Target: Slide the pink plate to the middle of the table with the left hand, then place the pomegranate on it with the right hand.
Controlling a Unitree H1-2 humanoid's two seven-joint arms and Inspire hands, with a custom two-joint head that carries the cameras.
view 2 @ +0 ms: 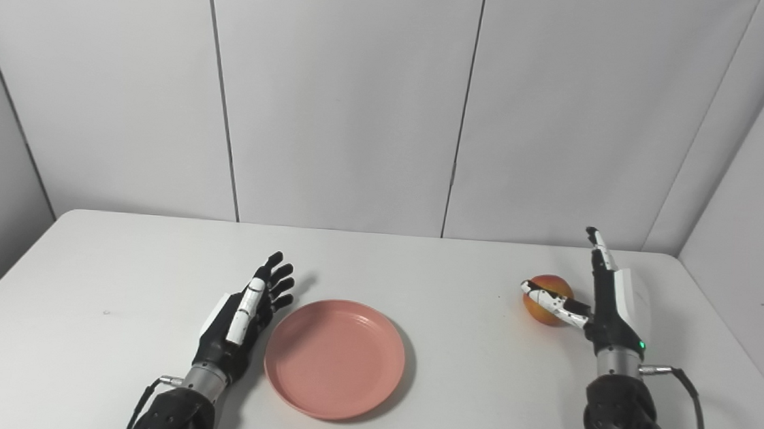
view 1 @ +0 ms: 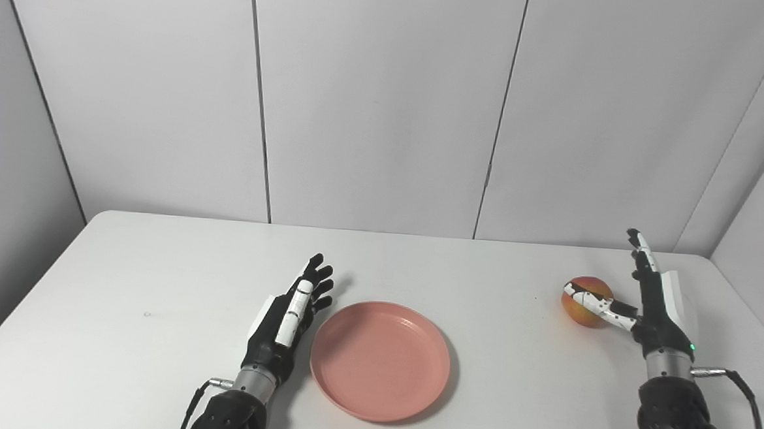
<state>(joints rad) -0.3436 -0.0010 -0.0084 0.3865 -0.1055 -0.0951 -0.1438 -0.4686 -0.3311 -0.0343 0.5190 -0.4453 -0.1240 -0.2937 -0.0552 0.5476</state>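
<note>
The pink plate lies flat on the white table, near the middle and toward the front edge. My left hand rests just left of the plate's rim, fingers straight and apart, holding nothing. The pomegranate, red and yellow, sits at the right side of the table. My right hand stands open just right of it, fingers pointing up and away, with the thumb reaching across the front of the fruit. The fingers do not wrap the fruit.
Grey wall panels rise right behind the table's far edge. The table's right edge runs close past my right arm. A cable hangs from the right wrist.
</note>
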